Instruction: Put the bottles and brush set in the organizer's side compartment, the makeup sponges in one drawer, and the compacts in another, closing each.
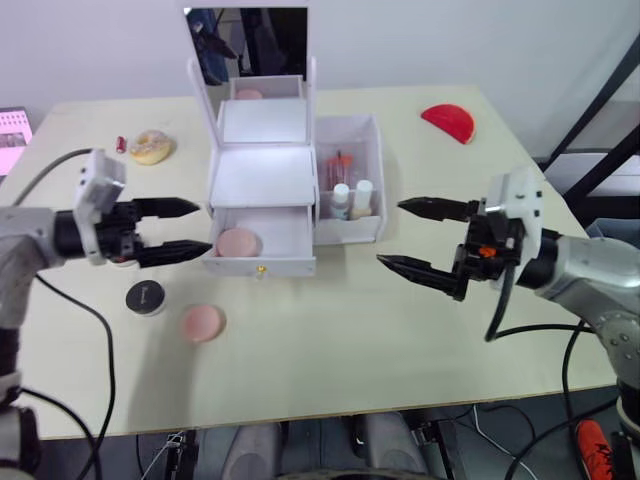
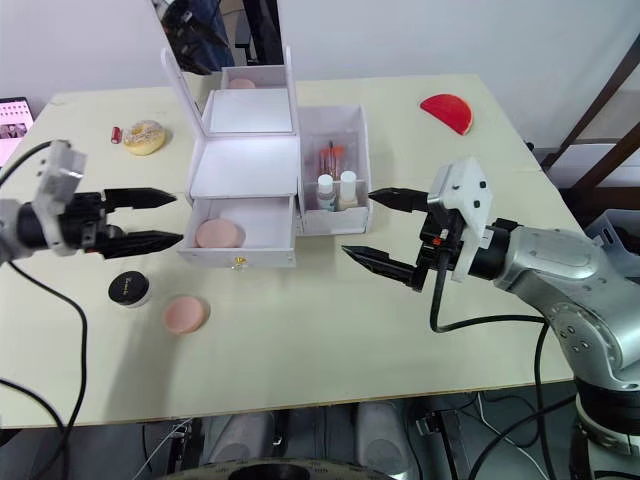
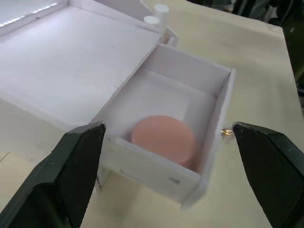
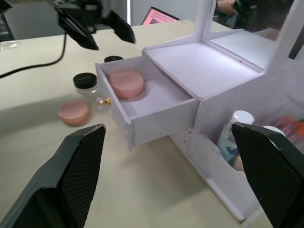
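The white organizer (image 1: 262, 175) stands mid-table with its lower drawer (image 1: 262, 266) pulled open; a pink round disc (image 1: 238, 242) lies inside. Two white-capped bottles (image 1: 352, 197) and the brush set (image 1: 340, 165) stand in the side compartment (image 1: 376, 150). A second pink disc (image 1: 203, 322) and a black-lidded compact (image 1: 146, 296) lie on the table left of the drawer. Another black compact (image 4: 112, 59) sits under my left arm. My left gripper (image 1: 204, 228) is open and empty just left of the drawer. My right gripper (image 1: 390, 233) is open and empty right of the organizer.
A toy doughnut and a small red item (image 1: 121, 144) lie at the back left. A red half-round piece (image 1: 448, 122) lies at the back right. A mirror (image 1: 246, 45) rises behind the organizer, reflecting the open drawer and its pink disc.
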Tool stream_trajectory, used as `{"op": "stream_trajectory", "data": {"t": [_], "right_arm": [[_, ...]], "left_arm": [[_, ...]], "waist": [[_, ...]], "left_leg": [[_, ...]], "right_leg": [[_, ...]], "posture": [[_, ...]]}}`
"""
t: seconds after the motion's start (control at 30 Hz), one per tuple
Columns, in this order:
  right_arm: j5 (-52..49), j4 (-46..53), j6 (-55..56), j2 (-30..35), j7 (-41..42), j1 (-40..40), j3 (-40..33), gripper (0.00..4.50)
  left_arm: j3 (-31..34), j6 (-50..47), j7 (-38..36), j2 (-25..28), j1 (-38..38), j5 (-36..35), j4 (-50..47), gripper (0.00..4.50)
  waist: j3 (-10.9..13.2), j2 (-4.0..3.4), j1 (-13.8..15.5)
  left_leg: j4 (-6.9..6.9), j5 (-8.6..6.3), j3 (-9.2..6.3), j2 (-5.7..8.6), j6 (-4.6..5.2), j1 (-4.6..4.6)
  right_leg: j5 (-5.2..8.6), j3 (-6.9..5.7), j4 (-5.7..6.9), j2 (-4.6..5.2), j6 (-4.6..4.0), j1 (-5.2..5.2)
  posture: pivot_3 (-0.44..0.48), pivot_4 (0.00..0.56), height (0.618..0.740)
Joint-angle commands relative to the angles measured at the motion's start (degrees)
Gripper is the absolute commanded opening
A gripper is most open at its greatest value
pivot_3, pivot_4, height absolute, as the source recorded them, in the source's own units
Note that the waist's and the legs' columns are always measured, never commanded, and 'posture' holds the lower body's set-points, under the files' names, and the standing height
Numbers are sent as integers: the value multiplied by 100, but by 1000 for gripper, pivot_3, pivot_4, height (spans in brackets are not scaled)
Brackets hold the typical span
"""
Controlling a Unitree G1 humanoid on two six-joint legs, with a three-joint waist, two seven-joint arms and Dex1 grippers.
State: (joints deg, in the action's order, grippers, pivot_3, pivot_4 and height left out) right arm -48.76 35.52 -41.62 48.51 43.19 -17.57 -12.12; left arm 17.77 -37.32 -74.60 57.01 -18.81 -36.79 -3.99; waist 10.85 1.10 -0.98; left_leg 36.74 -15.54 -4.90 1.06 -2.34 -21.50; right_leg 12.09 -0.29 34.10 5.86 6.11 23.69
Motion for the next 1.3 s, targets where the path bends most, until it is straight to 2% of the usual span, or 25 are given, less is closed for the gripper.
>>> {"op": "stream_trajectory", "data": {"t": [0.03, 0.17, 0.27, 0.4, 0.6, 0.73, 1.0, 1.17, 1.3], "right_arm": [[-38, -76, 123, 108, 186, -56, -184, 4500], [157, -401, 246, 290, 413, 326, -580, 4500], [507, -769, 568, 486, 753, 852, -995, 4500], [894, -1715, 1190, 699, 1610, 1755, -1840, 4500], [1528, -2780, 2021, 813, 2127, 2366, -2204, 4500], [1474, -2791, 2038, 739, 2149, 2407, -2320, 4500], [1533, -2658, 2049, 621, 1987, 2425, -2275, 4500], [1460, -2323, 1871, 591, 1782, 2184, -1987, 4500], [1140, -1676, 1398, 604, 1542, 1694, -1496, 4500]], "left_arm": [[1138, -387, 533, 61, 750, -233, -587, 4491], [2402, -349, 1009, -154, 2027, 78, -682, 4491], [3152, -79, 1199, -226, 2589, 284, -358, 4491], [3846, 721, 964, -66, 3272, 732, 801, 4491], [3873, 1588, 799, 57, 3526, 985, 1909, 4491], [3820, 1808, 832, 6, 3467, 973, 2159, 4491], [3741, 1956, 889, 44, 3402, 965, 2232, 4491], [3506, 1808, 863, -3, 3264, 848, 1717, 4491], [3189, 1423, 886, -234, 3388, 582, 588, 4491]], "waist": [[0, 0, 3], [1, 1, 35], [-1, 13, 71], [-1, 16, 124], [-1, 14, 139], [-1, 8, 124], [-6, 15, 96], [-6, 15, 80], [-4, 13, 35]], "left_leg": [[-1, 0, 1, -1, 0, 1], [-1, 0, -1, -3, 0, 2], [0, -1, 1, -1, -1, -2], [1, -2, 9, -1, -2, -1], [2, -7, 13, -12, -11, -1], [2, -19, 51, -66, -31, -10], [0, -34, 90, -75, -43, -5], [0, -42, 92, -82, -41, 6], [13, -42, 92, -92, -41, 7]], "right_leg": [[3, 1, 0, 0, 4, 1], [9, 0, 1, -2, 13, 1], [10, 0, -4, -1, 10, 0], [12, 0, -9, 2, 12, 1], [14, 1, -17, 6, 13, 25], [11, -3, -43, 1, 7, 19], [-12, -3, -35, -5, -25, 36], [-12, -3, -13, -22, -25, 40], [-5, -2, -8, -27, -15, 39]], "posture": [[0, 150, 739], [0, 150, 739], [0, 150, 739], [0, 150, 739], [0, 150, 739], [0, 150, 739], [0, 150, 739], [0, 150, 739], [0, 150, 739]]}}
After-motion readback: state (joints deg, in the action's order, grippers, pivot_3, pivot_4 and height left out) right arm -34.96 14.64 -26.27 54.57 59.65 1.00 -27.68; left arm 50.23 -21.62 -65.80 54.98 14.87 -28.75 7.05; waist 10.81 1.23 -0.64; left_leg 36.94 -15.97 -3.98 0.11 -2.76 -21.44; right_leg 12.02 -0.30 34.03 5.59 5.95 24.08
